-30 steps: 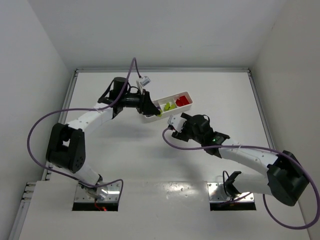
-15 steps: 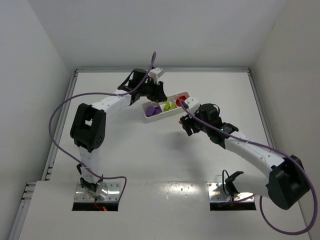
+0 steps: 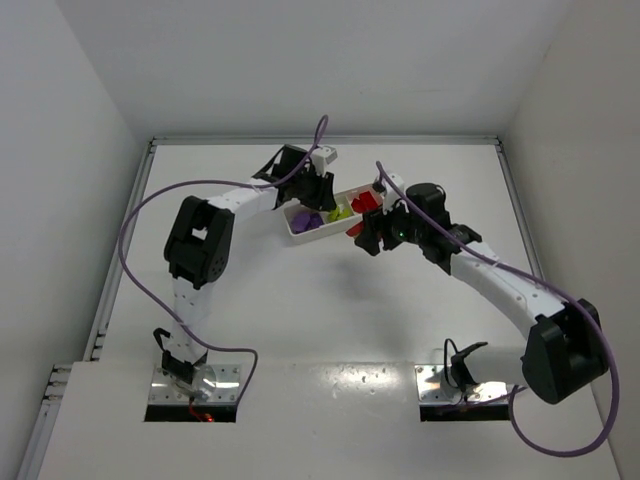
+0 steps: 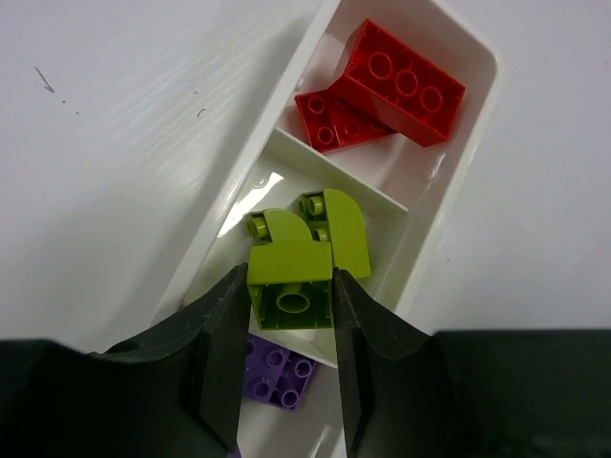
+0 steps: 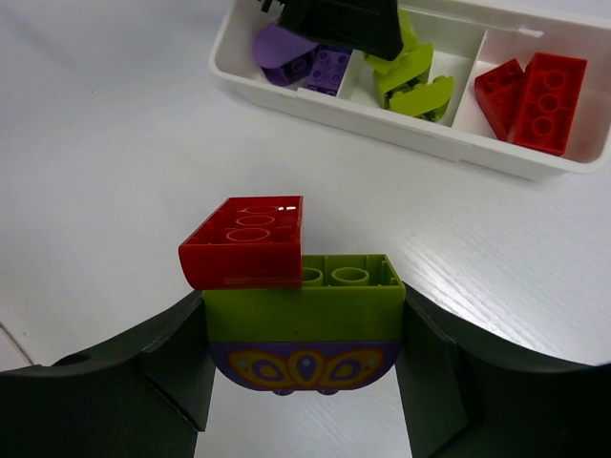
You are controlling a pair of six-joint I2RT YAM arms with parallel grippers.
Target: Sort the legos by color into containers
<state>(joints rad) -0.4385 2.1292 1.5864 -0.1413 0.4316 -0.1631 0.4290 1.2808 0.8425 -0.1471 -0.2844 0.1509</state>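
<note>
The white tray (image 3: 322,232) lies aslant at the table's far middle. Its containers hold purple legos (image 3: 308,220), yellow-green legos (image 3: 340,212) and red legos (image 3: 366,200). My left gripper (image 4: 286,296) is shut on a yellow-green brick (image 4: 286,258), held above the divider between the purple brick (image 4: 277,372) and a curved green one (image 4: 346,234). Two red bricks (image 4: 391,91) fill the far compartment. My right gripper (image 5: 304,315) is shut on a stack: a red brick (image 5: 243,253) on a green brick (image 5: 305,310) on a purple patterned piece (image 5: 304,367). The stack hangs over bare table just in front of the tray (image 5: 382,119).
Purple cables loop off both arms, one wide on the left (image 3: 130,220). The right arm's elbow (image 3: 565,345) stands near the right rail. Raised rails border the table's left, right and far sides. The left gripper (image 5: 334,24) overhangs the tray's purple end.
The left gripper came down lower over the tray. The right gripper carried its stack slightly farther, closer to the tray's front.
</note>
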